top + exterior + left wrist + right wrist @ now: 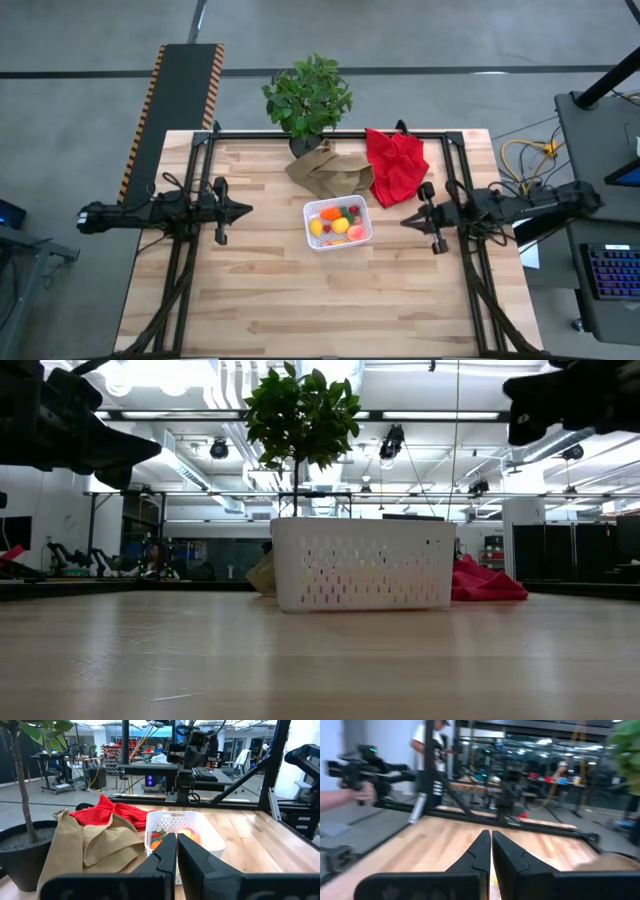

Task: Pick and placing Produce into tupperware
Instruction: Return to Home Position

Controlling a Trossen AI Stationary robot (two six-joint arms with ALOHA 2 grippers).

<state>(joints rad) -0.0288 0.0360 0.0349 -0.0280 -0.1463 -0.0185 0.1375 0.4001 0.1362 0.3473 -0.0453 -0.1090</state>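
**All Produce Seen in the Tub, Both Grippers Pressed Together**

A wooden table [300,295] was seen from above. The left arm [150,213] was stretched in from the left side. The right arm [520,203] was stretched in from the right side. Both were held up off the wood, as the low view showed.

A plant [307,95] in a dark pot was set at the far edge of the table. A brown bag [330,170] was crumpled just in front of the pot. A red cloth [397,165] was bunched up on the bag's right, touching it.

The white tub [338,201] was placed near the middle of the table, right against the near side of the bag. It was found between the two arms, well apart from each.

The left gripper [247,210] was pointed at the tub from the left. Its fingers [165,851] were pressed together, and nothing was held. The right gripper [404,222] was pointed at the tub from the right. Its fingers [479,851] were pressed together too, and nothing was held.

The produce [337,225] was all gathered inside the tub. Yellow, orange, pink and red pieces could be seen, some with green bits. Their colours were also seen through the small holes in the tub's wall in the low view.
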